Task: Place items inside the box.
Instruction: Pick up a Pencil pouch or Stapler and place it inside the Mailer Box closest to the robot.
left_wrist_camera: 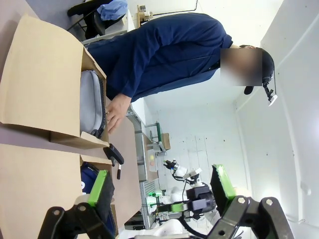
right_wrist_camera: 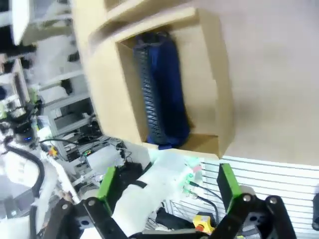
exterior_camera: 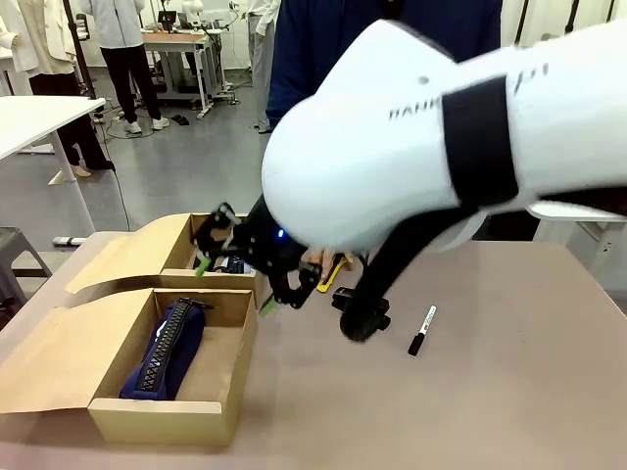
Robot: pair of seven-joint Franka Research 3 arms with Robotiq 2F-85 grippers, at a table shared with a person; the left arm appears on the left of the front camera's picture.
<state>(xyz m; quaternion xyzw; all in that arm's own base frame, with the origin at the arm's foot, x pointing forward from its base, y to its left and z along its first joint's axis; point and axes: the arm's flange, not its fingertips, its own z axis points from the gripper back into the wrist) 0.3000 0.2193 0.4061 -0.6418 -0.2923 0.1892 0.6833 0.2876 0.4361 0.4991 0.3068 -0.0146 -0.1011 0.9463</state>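
The box (exterior_camera: 219,377) stands open at the near left of the table, its flap folded out to the left. A navy pencil case (exterior_camera: 167,351) lies inside it, also seen from above as the pencil case (right_wrist_camera: 164,89) in the box (right_wrist_camera: 219,99). My right gripper (exterior_camera: 235,286) hangs open and empty over the box's far right corner; its green pads (right_wrist_camera: 107,181) stand wide apart. The person's hand (exterior_camera: 318,262) holds a yellow utility knife (exterior_camera: 338,270) just behind it. A black marker (exterior_camera: 422,330) and a black stapler (left_wrist_camera: 113,153) lie on the table. My left gripper (left_wrist_camera: 160,186) is open and empty.
A second cardboard box (exterior_camera: 176,245) with a long flap stands behind the first; a grey thing (left_wrist_camera: 90,102) lies in it next to the person's hand (left_wrist_camera: 117,112). My right arm (exterior_camera: 441,147) crosses the middle. Bare tabletop (exterior_camera: 470,411) spreads to the right.
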